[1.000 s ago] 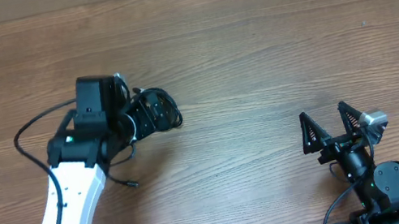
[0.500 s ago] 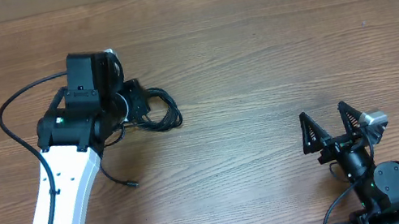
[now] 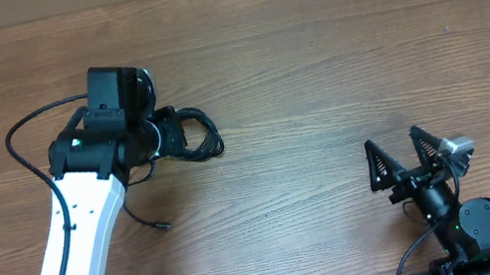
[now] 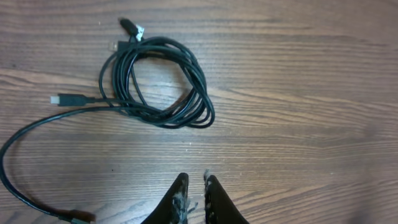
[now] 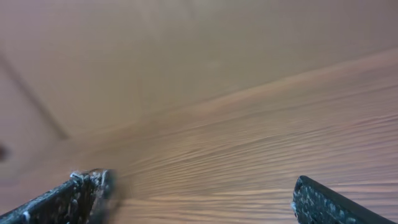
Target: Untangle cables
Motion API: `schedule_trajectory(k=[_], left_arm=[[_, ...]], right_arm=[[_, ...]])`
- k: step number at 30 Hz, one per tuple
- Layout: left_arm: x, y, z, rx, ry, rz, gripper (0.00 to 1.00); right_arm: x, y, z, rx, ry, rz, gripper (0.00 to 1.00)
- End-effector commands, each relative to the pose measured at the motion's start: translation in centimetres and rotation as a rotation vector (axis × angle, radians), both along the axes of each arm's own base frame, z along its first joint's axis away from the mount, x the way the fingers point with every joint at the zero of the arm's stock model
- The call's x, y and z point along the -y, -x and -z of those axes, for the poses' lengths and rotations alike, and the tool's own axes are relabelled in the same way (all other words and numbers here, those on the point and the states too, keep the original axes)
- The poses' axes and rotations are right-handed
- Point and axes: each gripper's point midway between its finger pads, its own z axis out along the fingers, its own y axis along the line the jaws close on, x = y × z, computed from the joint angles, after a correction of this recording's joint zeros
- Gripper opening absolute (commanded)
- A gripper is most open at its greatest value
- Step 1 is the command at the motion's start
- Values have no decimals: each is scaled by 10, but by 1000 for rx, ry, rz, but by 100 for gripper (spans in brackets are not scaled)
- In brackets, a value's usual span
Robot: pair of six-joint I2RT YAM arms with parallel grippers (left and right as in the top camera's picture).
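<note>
The cables (image 4: 155,84) lie as a coil of thin black cords on the wooden table, with small plugs (image 4: 65,99) sticking out at its left and top. One loose cord (image 4: 15,140) curves away to the lower left. In the overhead view the coil (image 3: 200,137) lies just right of the left arm's wrist (image 3: 116,120). My left gripper (image 4: 194,177) hovers short of the coil, its fingers nearly touching with nothing between them. My right gripper (image 3: 391,140) stands wide open and empty near the front right, far from the cables.
A loose cord end with a plug (image 3: 162,226) lies beside the left arm's white link (image 3: 81,237). The arm's own thicker black cable (image 3: 22,162) loops out to the left. Bare wood (image 5: 205,124) fills only the lower part of the right wrist view.
The left gripper's jaws have closed from wide open to nearly touching, on nothing. The left wrist shifted slightly up and left off the coil. The right arm barely moved.
</note>
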Motion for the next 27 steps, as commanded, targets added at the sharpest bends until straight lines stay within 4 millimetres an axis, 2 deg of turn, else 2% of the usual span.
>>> schedule_trajectory(k=[1,4,8,10,11,12,17,20,23,27], left_arm=[[4,2,20,-62,-11,33,17],[5,0,35,-110,-20,33,26],[7,-6,55,-156,-23,36,34],[10,-10,61,-152,-23,68,45],[11,-12,62,-150,-23,75,60],[12,-13,63,-150,-14,77,65],[23,-18,58,-124,42,107,83],[24,-21,56,-109,45,107,89],[24,-22,56,-105,46,107,90],[24,-19,57,-117,46,105,91]], right_arm=[[-29,12,2,-25,-61,-182,100],[-39,18,0,-57,-121,-244,100],[-41,24,-4,-125,-146,-255,100],[-41,27,-6,-173,-148,-253,100],[-41,30,-8,-207,-150,-252,100],[-42,32,-8,-241,-151,-257,100],[-47,38,-6,-479,-167,-272,100],[-53,29,-8,-579,-182,-302,100],[-63,13,-9,-668,-204,-347,100],[-72,-12,-1,-781,-233,-381,100]])
